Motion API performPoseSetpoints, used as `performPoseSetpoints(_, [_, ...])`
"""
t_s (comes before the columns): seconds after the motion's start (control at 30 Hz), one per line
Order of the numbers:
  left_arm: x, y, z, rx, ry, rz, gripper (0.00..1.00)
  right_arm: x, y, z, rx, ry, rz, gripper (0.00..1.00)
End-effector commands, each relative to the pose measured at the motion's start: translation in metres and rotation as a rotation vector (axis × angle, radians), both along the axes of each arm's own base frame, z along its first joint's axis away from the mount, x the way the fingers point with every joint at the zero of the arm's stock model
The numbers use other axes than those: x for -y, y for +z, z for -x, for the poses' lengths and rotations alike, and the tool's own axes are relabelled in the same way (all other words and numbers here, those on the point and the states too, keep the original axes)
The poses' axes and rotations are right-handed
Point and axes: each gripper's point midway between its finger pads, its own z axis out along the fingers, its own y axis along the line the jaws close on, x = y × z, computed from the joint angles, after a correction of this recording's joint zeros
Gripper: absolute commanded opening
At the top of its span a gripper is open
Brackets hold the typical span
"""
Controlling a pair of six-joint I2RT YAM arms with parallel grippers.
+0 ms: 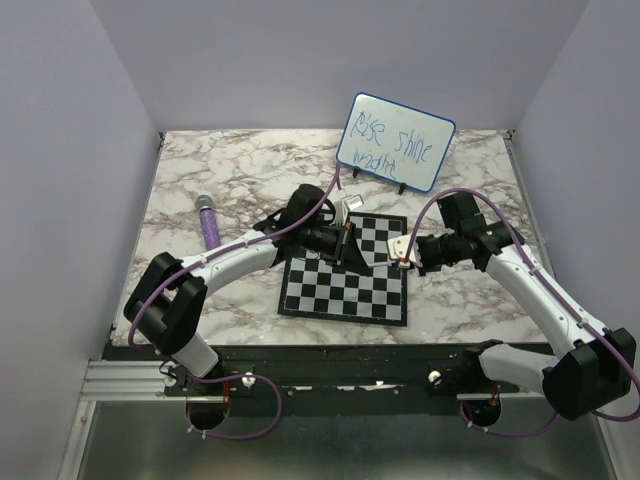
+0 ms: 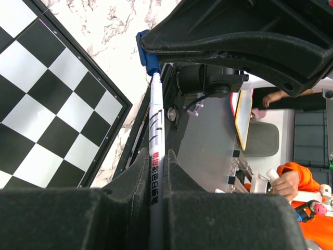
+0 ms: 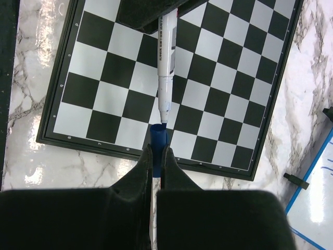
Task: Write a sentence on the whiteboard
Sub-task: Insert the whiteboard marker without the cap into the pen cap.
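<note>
The right claw [image 3: 157, 152]'s fingers [image 3: 139, 179] look matt black and grainy like foam, the blue cap [image 3: 157, 136] between them and the white marker [image 3: 167, 57] just ahead smooth plastic, and below them the marble-patterned counter [image 3: 26, 120] and chessboard [image 3: 223, 99] shine glossy.

The white rectangular whiteboard with a thin blue rim [image 1: 395, 140] stands upright on black feet at the far middle of the marble table [image 1: 480, 200], closing off the back there. In front of it the two arms meet above the black-and-white checkered chessboard [image 1: 340, 290]. The left pincer [image 1: 343, 240] is closed on a white marker pen [image 2: 156, 146] and the right pincer [image 1: 403, 255] on a blue cap [image 3: 157, 136], and together they bar the middle. A purple cylinder with a grey head [image 1: 209, 222] lies on the left side. Bare marble lies open at the far left, along the right edge, and between the chessboard and the whiteboard's feet. Grey walls hem in the left, right and back.
</note>
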Motion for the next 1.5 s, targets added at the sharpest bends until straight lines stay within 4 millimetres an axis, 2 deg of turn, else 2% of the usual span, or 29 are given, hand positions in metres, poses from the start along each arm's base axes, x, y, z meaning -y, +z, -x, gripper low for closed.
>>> performPoseSetpoints(0.0, [0.004,0.002,-0.005,0.022,0.004,0.003,0.00,-0.003,0.004,0.001,0.011,0.007,-0.006,0.04])
performPoseSetpoints(0.73, [0.002,-0.001,-0.003,0.016,-0.011,-0.007,0.00,-0.002,0.006,-0.009,0.018,-0.034,0.000,0.03])
performPoseSetpoints(0.93, [0.003,-0.003,-0.004,0.007,-0.010,-0.004,0.00,-0.007,0.008,-0.006,-0.001,-0.025,-0.026,0.03])
performPoseSetpoints(1.2, [0.005,-0.002,-0.004,0.006,-0.013,0.006,0.00,-0.010,-0.003,-0.004,-0.015,-0.018,-0.007,0.03])
performPoseSetpoints(1.47, [0.006,-0.005,-0.007,0.001,-0.005,-0.003,0.00,-0.018,0.001,-0.001,-0.014,-0.001,-0.012,0.03])
